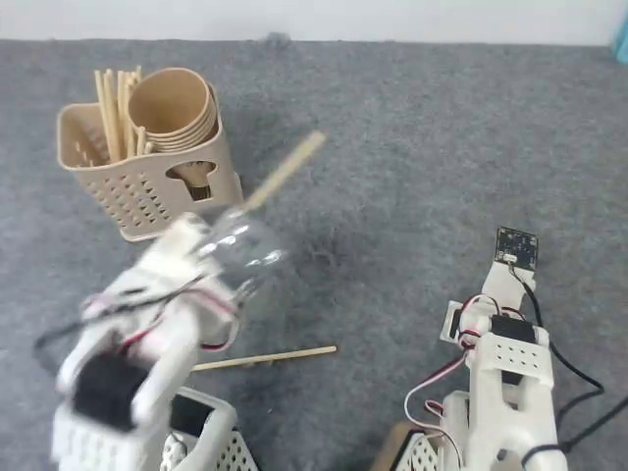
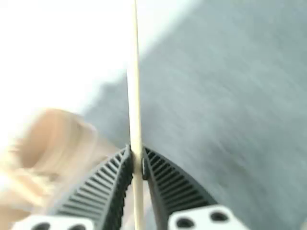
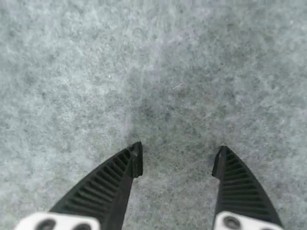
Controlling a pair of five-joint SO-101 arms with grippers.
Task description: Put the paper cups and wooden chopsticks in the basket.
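High view: chopstick (image 1: 285, 172) lies diagonal, free end toward upper right, clamped in left tool (image 2: 137, 155); right tool (image 3: 179, 151) spread open.

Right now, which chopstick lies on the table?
The loose chopstick beside the left arm; the held chopstick is in the left end effector, others stand in the basket.

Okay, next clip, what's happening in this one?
The left gripper is shut on a wooden chopstick, held up off the table near the basket. The basket already holds a stack of paper cups and several chopsticks. One loose chopstick lies flat on the grey table. The right gripper hangs open over bare table, holding nothing.
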